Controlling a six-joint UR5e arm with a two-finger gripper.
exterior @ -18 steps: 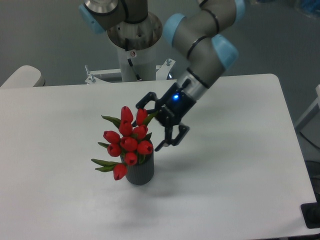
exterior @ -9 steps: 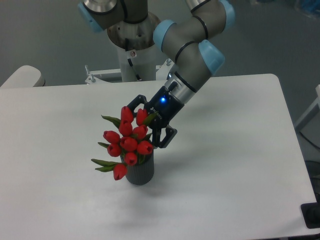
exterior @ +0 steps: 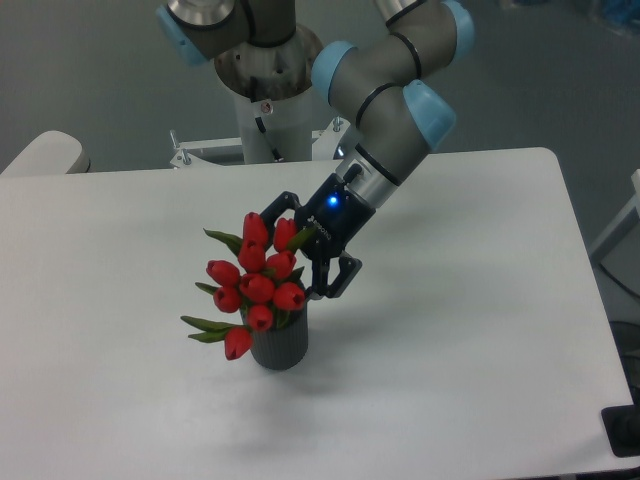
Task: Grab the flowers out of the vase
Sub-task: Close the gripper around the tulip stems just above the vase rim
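Tulips point(exterior: 256, 275) are what you are after: a tight bunch of closed red buds with dark green pointed leaves, standing in the vase point(exterior: 279, 347) near the middle of the white table point(exterior: 480, 330). You can see the bunch rises well above the vase's mouth, with one bud drooping low on the left side beside two leaves that stick out sideways. The vase itself is a small dark grey ribbed cylinder, upright on the tabletop.

Your gripper point(exterior: 296, 246) reaches in from the right, tilted down toward the upper right side of the bunch. Its two black fingers are spread wide apart; one fingertip point(exterior: 276, 208) sits by the topmost buds and the other hangs lower, just beside the rightmost bud. Nothing is clamped between them, and you cannot tell from this view whether the fingers touch the buds or only overlap them. A blue light point(exterior: 331, 199) glows on the gripper's body. The arm's base column point(exterior: 268, 112) stands behind the table's far edge.
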